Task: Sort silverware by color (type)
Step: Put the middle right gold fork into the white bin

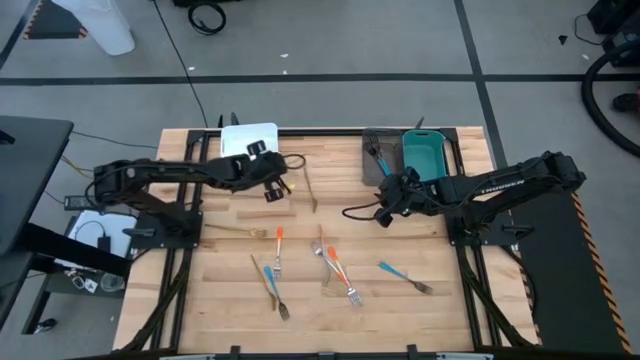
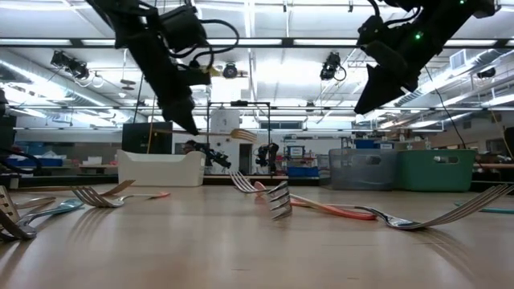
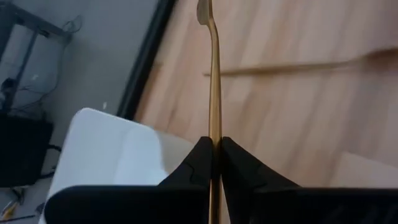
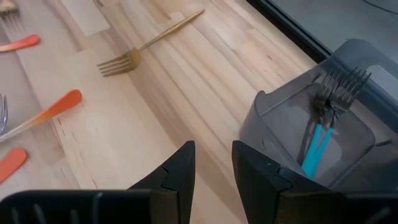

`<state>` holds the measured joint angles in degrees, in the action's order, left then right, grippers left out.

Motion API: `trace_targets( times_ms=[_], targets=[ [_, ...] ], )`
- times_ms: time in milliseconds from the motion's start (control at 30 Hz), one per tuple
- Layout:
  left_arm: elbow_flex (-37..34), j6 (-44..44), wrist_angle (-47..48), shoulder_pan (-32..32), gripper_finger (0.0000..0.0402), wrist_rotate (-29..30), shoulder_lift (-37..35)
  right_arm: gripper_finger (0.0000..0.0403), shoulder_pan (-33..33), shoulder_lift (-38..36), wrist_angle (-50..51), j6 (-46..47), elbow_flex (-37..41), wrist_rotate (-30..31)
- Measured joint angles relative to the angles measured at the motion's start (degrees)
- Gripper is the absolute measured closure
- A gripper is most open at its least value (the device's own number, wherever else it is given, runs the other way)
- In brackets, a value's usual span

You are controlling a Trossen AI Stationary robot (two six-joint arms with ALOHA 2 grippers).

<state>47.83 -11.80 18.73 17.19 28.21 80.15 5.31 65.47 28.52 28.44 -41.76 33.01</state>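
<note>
My left gripper point(image 1: 272, 188) hangs over the table's far left part, just near of the white bin point(image 1: 248, 138), shut on a thin gold utensil point(image 3: 215, 81). My right gripper point(image 4: 212, 167) hovers open with nothing between its fingers, near of the grey bin point(image 4: 311, 118), which holds two blue-handled forks point(image 4: 320, 140). Next to the grey bin stands the teal bin point(image 1: 423, 155). A gold fork point(image 1: 310, 190) lies flat between the two grippers, and another gold piece point(image 1: 235, 232) lies at the left. Orange-handled forks point(image 1: 335, 265) and blue-handled forks point(image 1: 405, 275) lie flat on the near half. My left gripper pinches the gold utensil's slim shaft point(image 3: 215, 134) between its two fingers. The utensil runs along the fingers and sticks out well ahead of them, its free end point(image 3: 205, 12) in the air. It is lifted clear of the table, over the wood beside the white bin point(image 3: 106, 149).
The three bins line the table's far edge. Loose silverware is scattered across the near middle point(image 1: 278, 245), with bare wood at the near corners. Black frame rails run along the table's left and right sides point(image 1: 170, 290).
</note>
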Motion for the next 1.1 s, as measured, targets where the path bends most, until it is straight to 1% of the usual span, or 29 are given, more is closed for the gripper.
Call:
trace_targets(
  times_ms=[233,367,500,700,900,1100],
  targets=[
    [-6.4,-2.7,-5.4,5.0,0.0377,1.6,-5.2,0.0286,0.2,0.0,-0.6,-0.2,0.0,0.1],
    [-10.1,-3.4,-9.1,8.5,0.0377,1.8,-6.8,0.0286,0.2,0.0,-1.0,-0.4,0.0,0.1],
    [-12.9,-6.4,-13.5,11.5,0.0377,3.1,-7.3,0.0286,0.2,0.0,-1.6,-1.0,0.0,0.1],
    [-13.8,-9.9,-14.0,15.3,0.0377,3.3,-7.5,0.0286,0.2,0.0,-1.8,-1.1,0.0,0.1],
    [-13.8,-10.3,-13.4,18.2,0.0377,3.3,-7.5,0.0286,0.2,0.0,-1.9,-1.0,0.0,0.0],
    [-13.8,-9.6,-11.1,19.4,0.0377,4.3,-7.5,0.0286,0.2,0.0,-1.9,-1.0,0.0,0.0]
  ],
)
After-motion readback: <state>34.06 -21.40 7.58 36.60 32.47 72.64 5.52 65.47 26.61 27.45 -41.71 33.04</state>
